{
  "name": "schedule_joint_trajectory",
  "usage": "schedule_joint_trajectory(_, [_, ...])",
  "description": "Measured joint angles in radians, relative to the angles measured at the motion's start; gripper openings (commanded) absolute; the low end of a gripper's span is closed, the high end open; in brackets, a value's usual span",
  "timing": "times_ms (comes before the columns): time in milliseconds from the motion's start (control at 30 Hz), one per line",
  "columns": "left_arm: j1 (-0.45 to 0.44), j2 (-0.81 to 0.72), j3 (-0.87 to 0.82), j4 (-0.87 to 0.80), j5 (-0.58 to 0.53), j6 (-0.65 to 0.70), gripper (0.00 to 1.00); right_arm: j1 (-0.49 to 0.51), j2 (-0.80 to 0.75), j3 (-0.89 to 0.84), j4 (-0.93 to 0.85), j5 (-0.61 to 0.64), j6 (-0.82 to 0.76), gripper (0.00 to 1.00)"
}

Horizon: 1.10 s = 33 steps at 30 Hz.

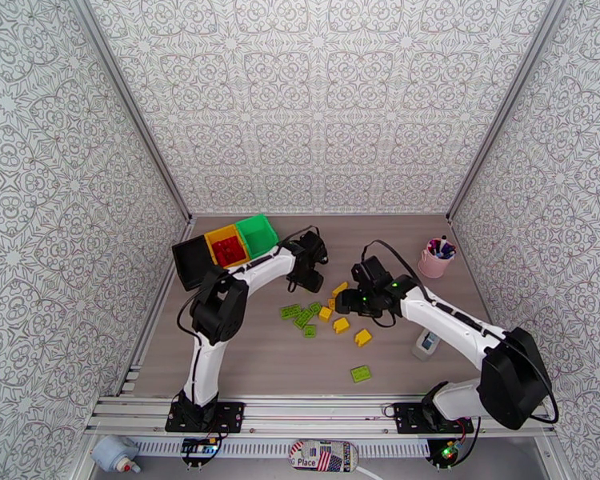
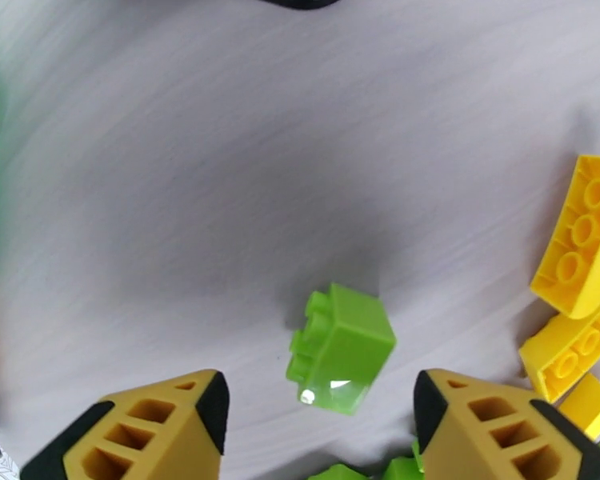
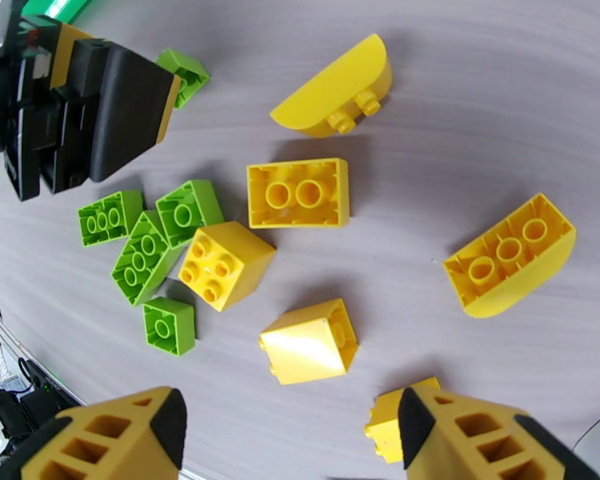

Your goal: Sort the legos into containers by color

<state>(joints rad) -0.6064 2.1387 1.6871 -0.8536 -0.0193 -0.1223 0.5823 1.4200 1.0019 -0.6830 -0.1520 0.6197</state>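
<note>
Left wrist: left gripper (image 2: 320,394) is hovering, fingers apart, flanking green lego (image 2: 344,350);
Right wrist: right gripper (image 3: 290,410) is hanging spread above yellow legos (image 3: 298,194)

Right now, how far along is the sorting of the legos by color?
Done: red legos lie in the yellow bin. In hand: the left end effector stands open around one green brick, not gripping it; the right end effector hangs open over yellow bricks. Left: those yellow bricks and the green bricks on the table.
</note>
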Motion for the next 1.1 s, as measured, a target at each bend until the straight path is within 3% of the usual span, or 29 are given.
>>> schedule_joint_trajectory(167, [0.000, 0.007, 0.000, -0.013, 0.018, 0.020, 0.53, -0.006, 0.000, 0.000, 0.000, 0.000, 0.000, 0.74])
schedule_joint_trajectory(567, [0.000, 0.037, 0.016, -0.019, 0.034, 0.018, 0.42, -0.006, 0.000, 0.000, 0.000, -0.001, 0.000, 0.74])
schedule_joint_trajectory(733, [0.000, 0.042, 0.021, -0.018, 0.035, 0.018, 0.41, -0.006, 0.000, 0.000, 0.000, -0.002, 0.000, 0.74])
schedule_joint_trajectory(933, [0.000, 0.063, 0.045, -0.020, 0.045, 0.014, 0.50, -0.006, 0.000, 0.000, 0.001, -0.002, 0.000, 0.74])
schedule_joint_trajectory(1100, [0.000, 0.076, 0.071, -0.026, 0.045, 0.010, 0.48, -0.006, 0.000, 0.000, 0.001, -0.008, 0.000, 0.74])
